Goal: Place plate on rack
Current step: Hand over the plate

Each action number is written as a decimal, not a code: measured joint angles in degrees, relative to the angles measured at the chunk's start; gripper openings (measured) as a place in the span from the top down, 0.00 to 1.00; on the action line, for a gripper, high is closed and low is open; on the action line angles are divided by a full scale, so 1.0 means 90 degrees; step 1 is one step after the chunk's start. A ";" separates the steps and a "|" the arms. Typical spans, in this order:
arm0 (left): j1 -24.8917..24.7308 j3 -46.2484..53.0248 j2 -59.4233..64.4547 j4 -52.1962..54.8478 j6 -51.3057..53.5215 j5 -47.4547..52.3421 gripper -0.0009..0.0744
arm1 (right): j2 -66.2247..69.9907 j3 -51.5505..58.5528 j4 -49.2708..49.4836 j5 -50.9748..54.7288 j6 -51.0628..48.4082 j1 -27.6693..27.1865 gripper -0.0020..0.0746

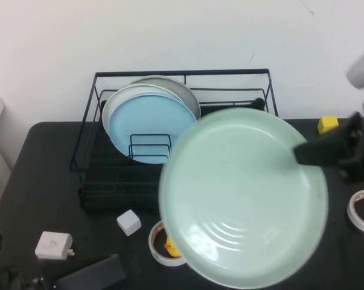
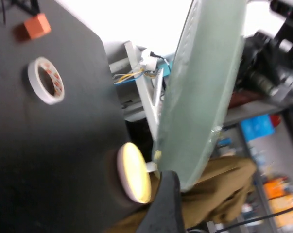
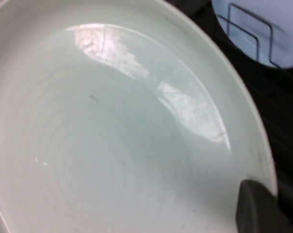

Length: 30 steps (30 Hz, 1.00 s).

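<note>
The pale mint-green plate hangs tilted in the air in front of the black wire rack, over the table's front right. My right gripper is shut on its right rim. In the right wrist view one dark finger presses on the plate. My left gripper is high at the front left, apart from the plate. In the left wrist view one finger shows beside the edge-on plate, with nothing held.
A light blue plate and grey-white plates stand in the rack's left half. On the table lie a white cube, a white charger, a tape roll around a yellow duck, another tape roll and a yellow cube.
</note>
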 joint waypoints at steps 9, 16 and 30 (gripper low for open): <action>0.0000 0.0000 0.0374 -0.0087 0.1503 -0.0089 0.21 | 0.0589 -0.0820 -0.0048 -0.0595 0.0370 0.1304 0.96; 0.0000 0.0000 0.0427 -0.0104 0.1952 -0.0645 0.53 | 0.0919 -0.1076 0.0226 -0.0852 0.0264 0.1761 0.96; 0.0000 -0.0023 0.0440 -0.0167 0.2023 -0.2028 0.87 | 0.1097 -0.1076 0.1578 -0.1139 -0.1346 0.1854 0.92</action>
